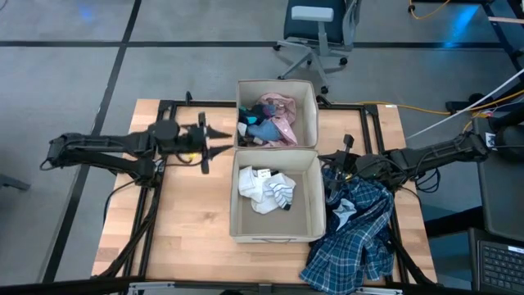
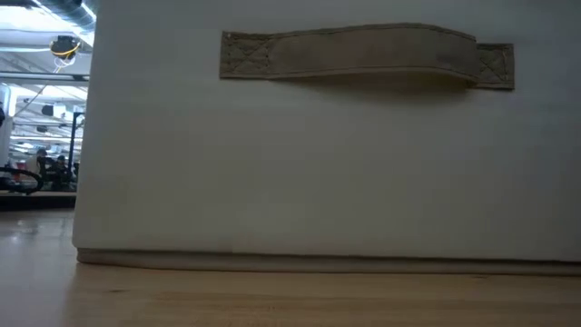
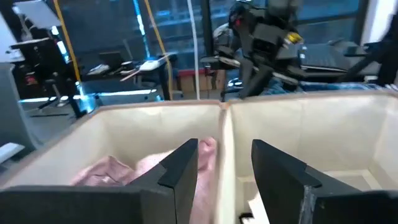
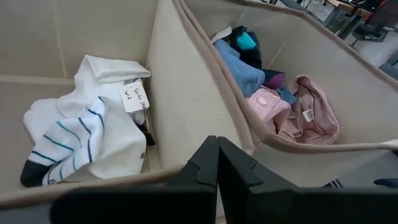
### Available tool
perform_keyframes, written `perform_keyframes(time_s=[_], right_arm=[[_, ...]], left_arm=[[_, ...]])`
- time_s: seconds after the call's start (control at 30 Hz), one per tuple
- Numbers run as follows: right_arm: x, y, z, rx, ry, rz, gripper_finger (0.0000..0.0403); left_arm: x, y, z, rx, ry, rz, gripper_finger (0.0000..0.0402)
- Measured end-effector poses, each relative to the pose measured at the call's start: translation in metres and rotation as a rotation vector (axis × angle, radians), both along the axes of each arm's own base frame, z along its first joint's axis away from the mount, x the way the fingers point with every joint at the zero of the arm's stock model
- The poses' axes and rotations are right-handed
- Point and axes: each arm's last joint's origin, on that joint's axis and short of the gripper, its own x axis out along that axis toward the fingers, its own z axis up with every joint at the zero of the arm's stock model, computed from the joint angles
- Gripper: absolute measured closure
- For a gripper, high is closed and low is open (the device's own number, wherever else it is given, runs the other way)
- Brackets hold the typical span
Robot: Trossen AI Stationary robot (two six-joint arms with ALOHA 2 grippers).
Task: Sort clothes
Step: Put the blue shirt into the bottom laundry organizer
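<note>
We see the clothes split up. A crumpled pink shirt (image 1: 278, 117) lies with small blue and teal socks (image 4: 239, 59) in the far bin (image 1: 309, 102). White socks with thin dark stripes and a paper tag sit in the near bin (image 1: 233, 205). A rumpled blue-white plaid shirt (image 1: 356, 233) sprawls on the table (image 1: 184, 238) beside that bin, hanging over the front edge. The left gripper (image 1: 219, 141) hovers beside the bins with its fingers apart and empty. The right gripper (image 1: 337, 162) sits pressed closed, holding nothing, above the plaid shirt.
</note>
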Motion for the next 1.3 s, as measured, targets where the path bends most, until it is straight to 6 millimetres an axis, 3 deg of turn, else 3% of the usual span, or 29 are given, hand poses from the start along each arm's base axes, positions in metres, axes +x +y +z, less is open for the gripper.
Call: perform_keyframes(time_s=[0.17,0.27,0.47,0.7,0.83,0.93,1.13,1.3], right_arm=[[-0.009,-0.002,0.006,0.005,-0.042,-0.010,0.0395],[-0.014,-0.004,0.011,0.016,-0.079,-0.010,0.0395],[-0.027,-0.007,0.023,0.028,-0.088,-0.015,0.0395],[-0.038,-0.008,0.071,0.171,-0.015,-0.048,0.0395],[-0.035,-0.005,0.094,0.293,0.172,-0.087,0.0399],[-0.027,-0.001,0.098,0.417,0.378,-0.162,0.0399],[-0.018,0.011,0.085,0.672,0.749,-0.316,0.0400],[-0.022,0.028,0.077,0.720,0.824,-0.339,0.0395]], left_arm=[[-0.006,-0.008,-0.046,-0.018,-0.056,-0.041,0.0262],[-0.009,-0.010,-0.064,-0.015,-0.090,-0.052,0.0263],[-0.013,-0.008,-0.068,0.031,-0.115,-0.030,0.0263],[-0.013,-0.008,-0.070,0.029,-0.098,-0.029,0.0263],[-0.013,-0.008,-0.070,0.032,-0.097,-0.030,0.0263],[-0.013,-0.008,-0.070,0.034,-0.096,-0.030,0.0263],[-0.012,-0.008,-0.072,0.029,-0.076,-0.030,0.0263],[-0.012,-0.008,-0.073,0.023,-0.067,-0.030,0.0263]])
